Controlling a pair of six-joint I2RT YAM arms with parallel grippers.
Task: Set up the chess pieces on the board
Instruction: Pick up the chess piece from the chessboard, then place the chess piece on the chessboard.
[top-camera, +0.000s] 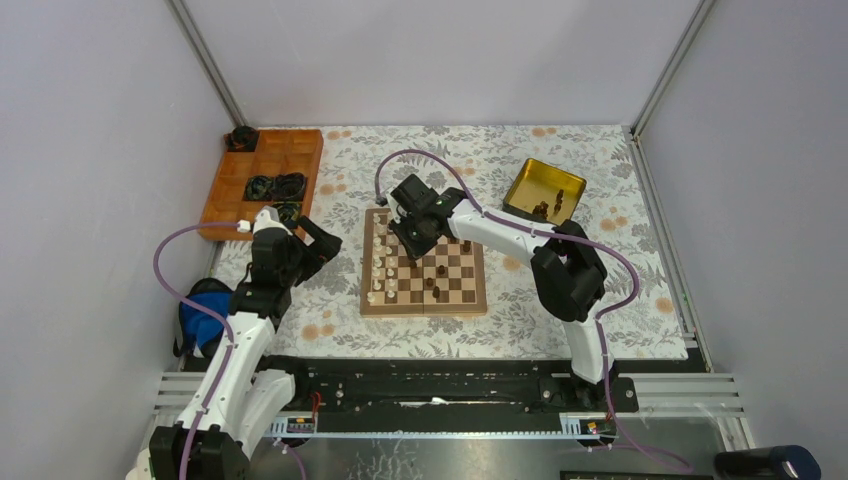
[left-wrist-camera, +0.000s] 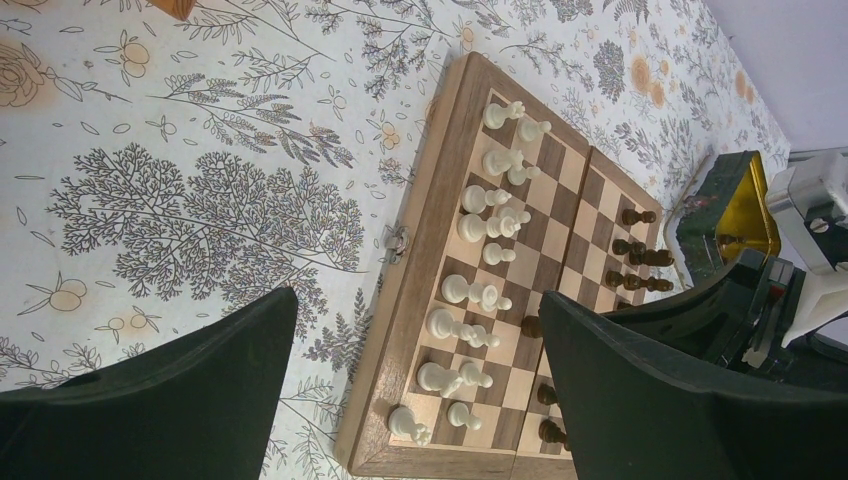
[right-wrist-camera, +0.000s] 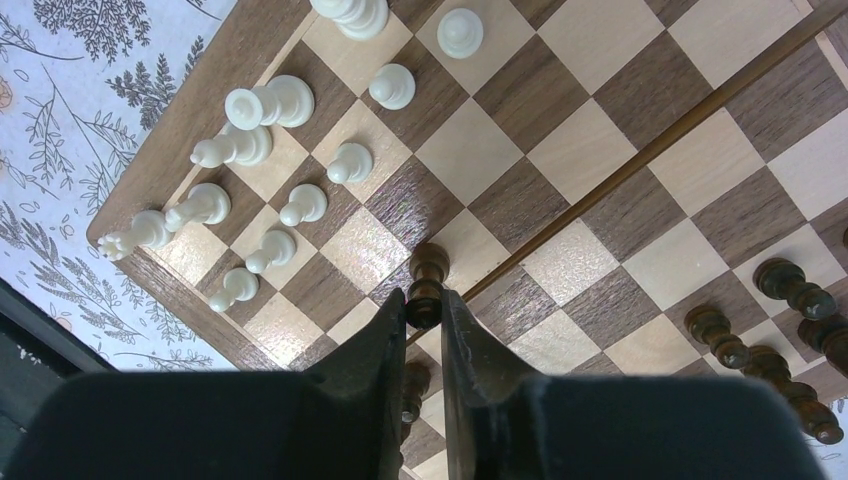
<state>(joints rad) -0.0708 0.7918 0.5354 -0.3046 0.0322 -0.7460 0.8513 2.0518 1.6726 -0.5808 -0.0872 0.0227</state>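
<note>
The dark piece (right-wrist-camera: 430, 262) is at the centre seam of the board (right-wrist-camera: 600, 180), pinched tight in my right fingers (right-wrist-camera: 380, 340), that arm reaching in from the board's right. The white pieces (right-wrist-camera: 262, 102) look ranked along the board's left edge. Dark's side looks only partly filled, with more in the gold tin (top-camera: 543, 190). My left fingers (left-wrist-camera: 180, 390) hang spread wide, empty, off the board's left edge.

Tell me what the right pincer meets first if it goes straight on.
Probably the board near its centre seam; the dark piece held in the right pincer juts ahead and would touch down first. Depth unclear.
</note>
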